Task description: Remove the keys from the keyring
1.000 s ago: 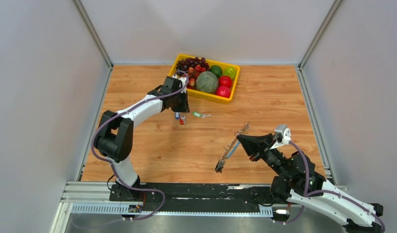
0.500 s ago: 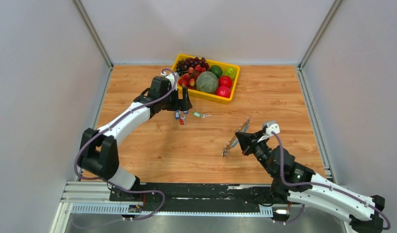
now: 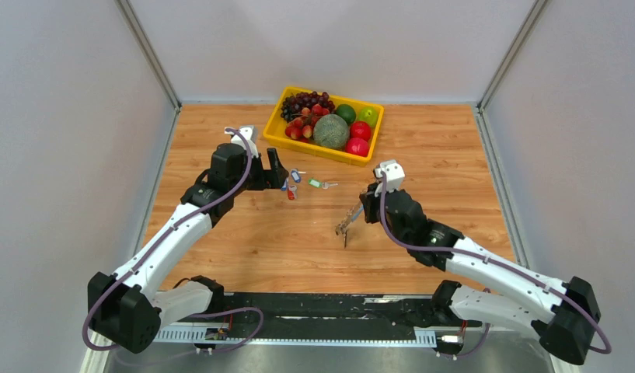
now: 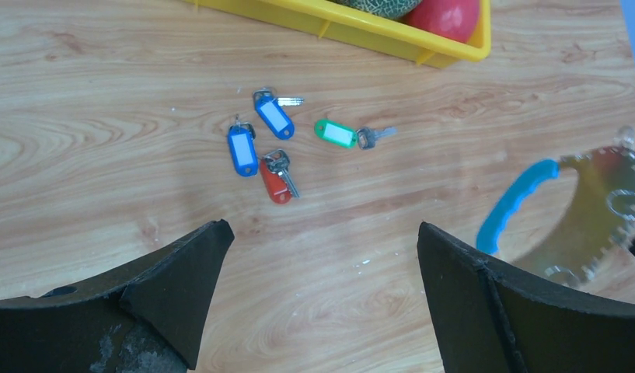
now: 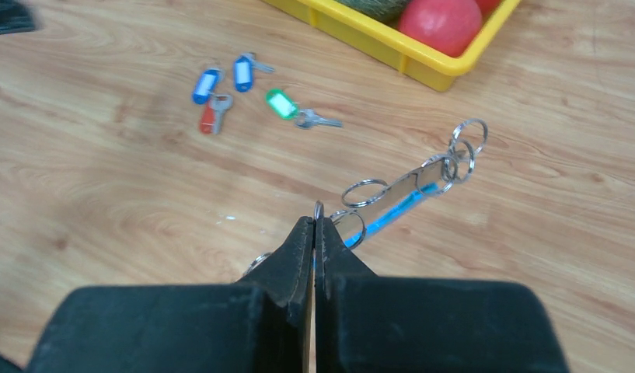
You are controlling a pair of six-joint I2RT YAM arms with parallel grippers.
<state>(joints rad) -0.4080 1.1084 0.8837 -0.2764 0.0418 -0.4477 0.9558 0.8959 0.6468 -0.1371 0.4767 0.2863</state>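
Note:
Several keys [image 4: 273, 116] lie loose on the wood in front of the tray: two blue, one red [image 4: 275, 183], one green [image 4: 335, 132]. In the top view the keys [image 3: 292, 185] sit just right of my left gripper [image 3: 277, 174]. It hovers open and empty, as the left wrist view [image 4: 322, 229] shows. My right gripper [image 5: 315, 221] is shut on a metal ring at the edge of the keyring [image 5: 411, 190], a flat silvery piece with a blue section and small rings. The keyring [image 3: 348, 221] hangs tilted over mid-table below the right gripper [image 3: 364, 207].
A yellow fruit tray [image 3: 323, 153] with grapes, a melon and apples stands at the back centre, close behind the keys. Grey walls close in the left, right and back. The arm bases and a black rail line the near edge.
My left gripper has opened and drawn back to the left, away from the keys. The right arm has swung the keyring left and farther from the near edge, toward the table's middle.

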